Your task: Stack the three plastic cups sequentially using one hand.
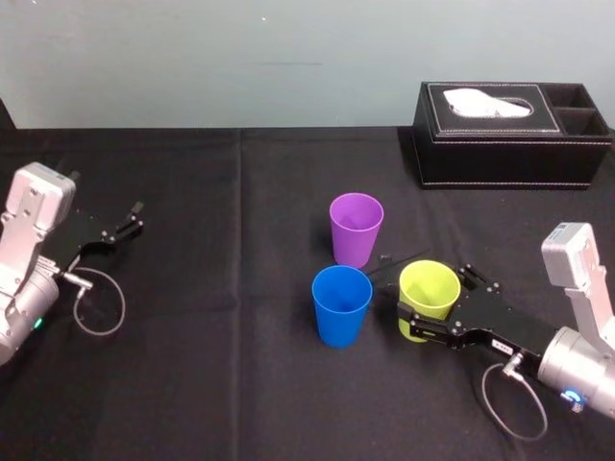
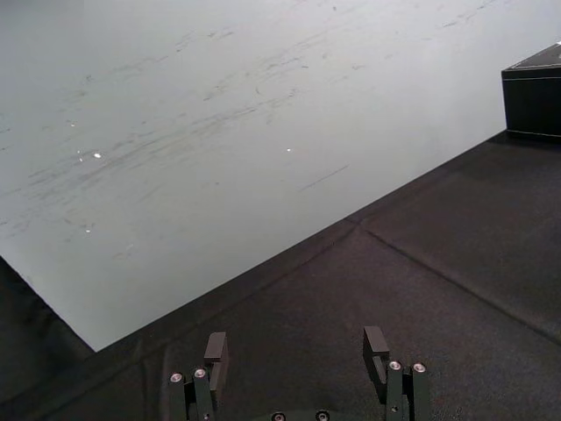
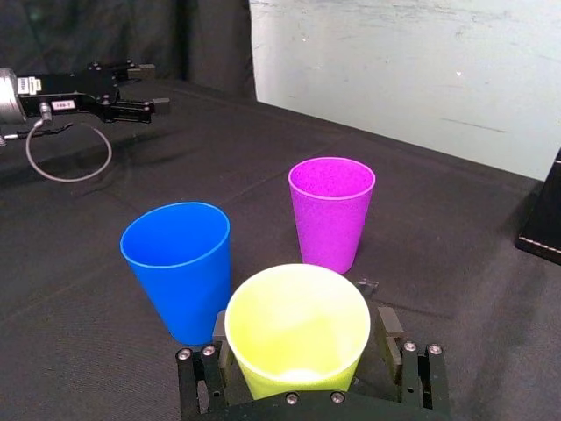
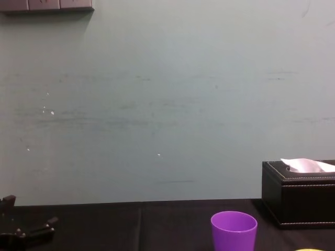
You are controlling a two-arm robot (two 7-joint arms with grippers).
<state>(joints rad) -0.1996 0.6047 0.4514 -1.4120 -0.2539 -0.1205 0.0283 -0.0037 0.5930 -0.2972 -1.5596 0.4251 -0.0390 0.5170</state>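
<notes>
The fingers (image 3: 388, 330) of the right gripper (image 1: 430, 300) are open around the yellow-green cup (image 1: 428, 292), one flat finger on each side of its wall below the rim. The cup is upright with its mouth open to the top. Its base rests on the desk (image 1: 240, 384). The right arm reaches in from the near right of the desk.

The blue cup (image 1: 341, 304) stands upright just beside the yellow-green cup, on its left, with a narrow gap between them. The purple cup (image 1: 356, 229) stands upright farther back, behind the other two and apart from both. The right wrist view shows the same group: the yellow-green cup (image 3: 298, 329) nearest, between the fingers, with the blue cup (image 3: 180, 263) and the purple cup (image 3: 331, 212) beyond it.

A black tissue box (image 1: 509, 134) sits at the far right of the desk, near the wall, well apart from the cups.

The left gripper (image 1: 133, 219) is parked at the left side of the desk, well away from the cups. Its fingers (image 2: 216, 349) are spread apart and hold nothing.
</notes>
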